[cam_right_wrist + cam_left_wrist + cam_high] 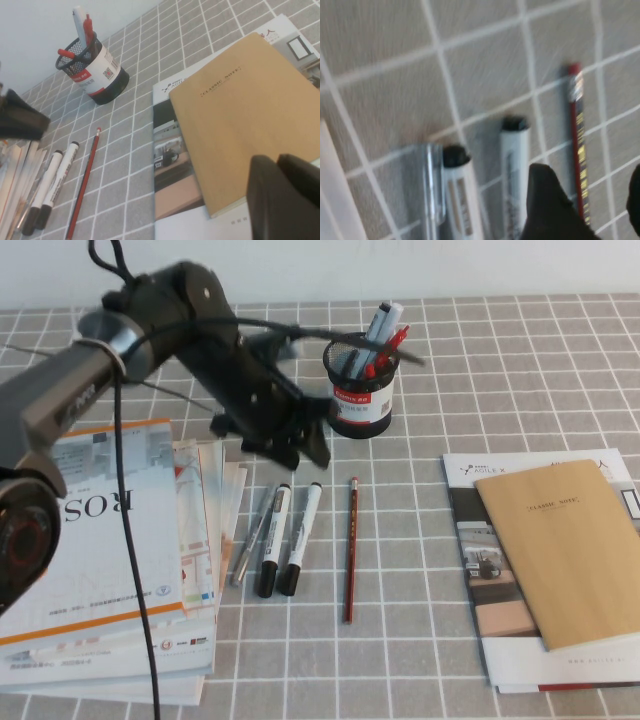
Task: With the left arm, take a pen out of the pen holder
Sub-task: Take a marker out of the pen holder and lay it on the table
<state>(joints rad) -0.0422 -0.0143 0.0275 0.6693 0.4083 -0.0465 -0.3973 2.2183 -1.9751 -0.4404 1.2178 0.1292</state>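
The black mesh pen holder point(360, 385) stands at the back middle of the table with several pens point(383, 335) upright in it; the right wrist view has it too point(92, 70). In front of it two white markers point(288, 538), a silver pen point(250, 540) and a red pencil point(351, 550) lie flat on the table. My left gripper point(305, 445) hangs just above the top ends of these. It is open point(592, 205) with nothing between its fingers; the red pencil point(577, 130) lies on the table below the gap. My right gripper point(276, 165) is shut over the brown notebook.
A stack of magazines point(100, 550) lies at the left, close to the silver pen. A brown notebook point(565, 550) rests on a brochure point(470, 540) at the right. The left arm's cable point(130, 540) hangs across the magazines.
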